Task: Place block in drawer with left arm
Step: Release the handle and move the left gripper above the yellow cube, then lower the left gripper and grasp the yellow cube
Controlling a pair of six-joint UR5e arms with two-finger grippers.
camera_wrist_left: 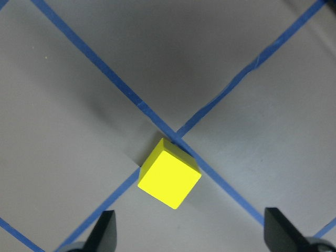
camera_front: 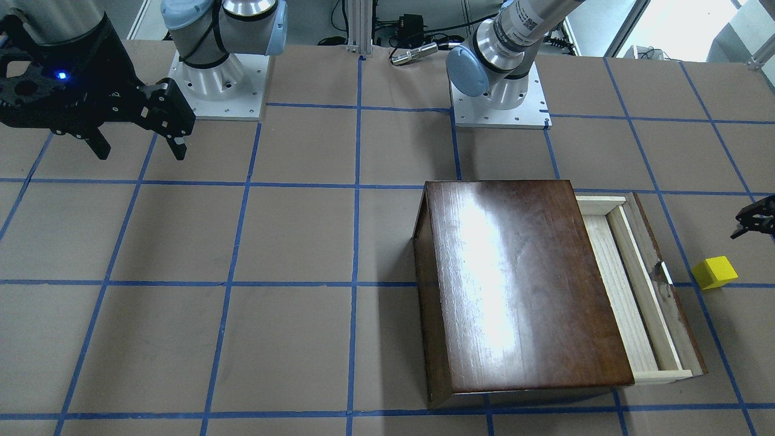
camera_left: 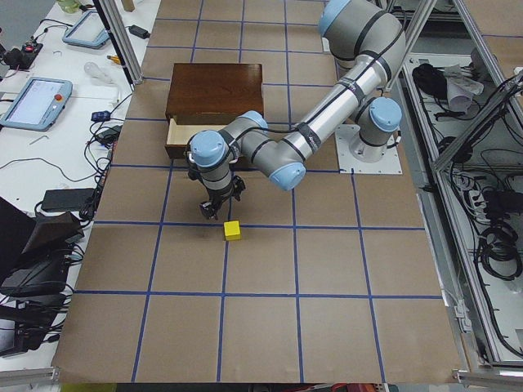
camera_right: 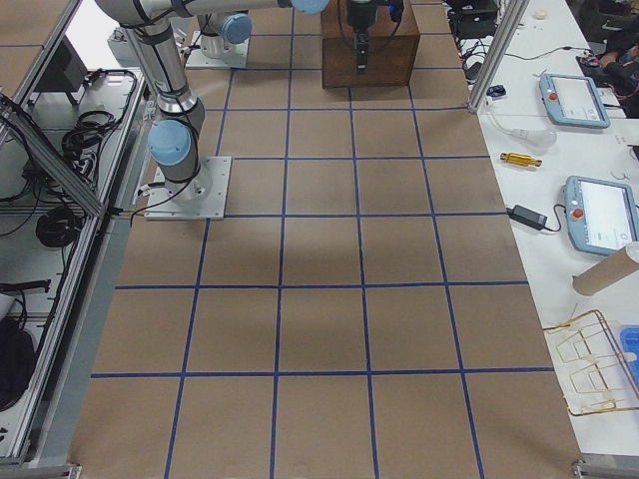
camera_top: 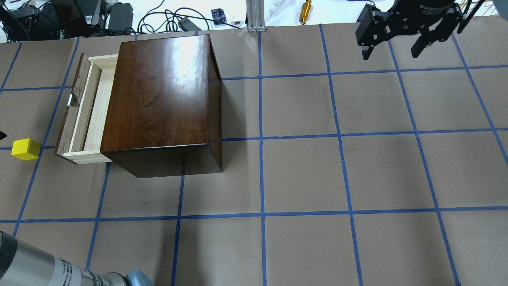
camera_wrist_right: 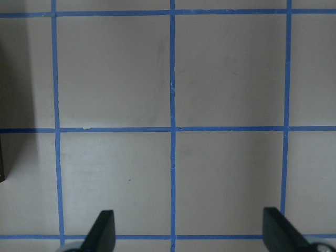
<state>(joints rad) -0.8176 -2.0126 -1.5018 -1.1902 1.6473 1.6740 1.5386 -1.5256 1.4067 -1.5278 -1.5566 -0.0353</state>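
Note:
The yellow block (camera_front: 714,272) sits on the table on a blue tape line, just past the open drawer's (camera_front: 629,290) dark front panel. The drawer is pulled out of the dark brown box (camera_front: 521,284) and its tray looks empty. My left gripper (camera_wrist_left: 191,231) is open and empty, hovering over the block (camera_wrist_left: 169,179), which lies just ahead of the fingertips. It shows at the frame edge in the front view (camera_front: 754,223) and above the block in the left side view (camera_left: 219,208). My right gripper (camera_front: 140,151) is open and empty, high and far from the box.
The box (camera_top: 162,95) stands on the left half of the table in the overhead view, its drawer (camera_top: 85,115) facing the block (camera_top: 25,149). Blue tape lines grid the brown table. Cables and tools lie beyond the far edge.

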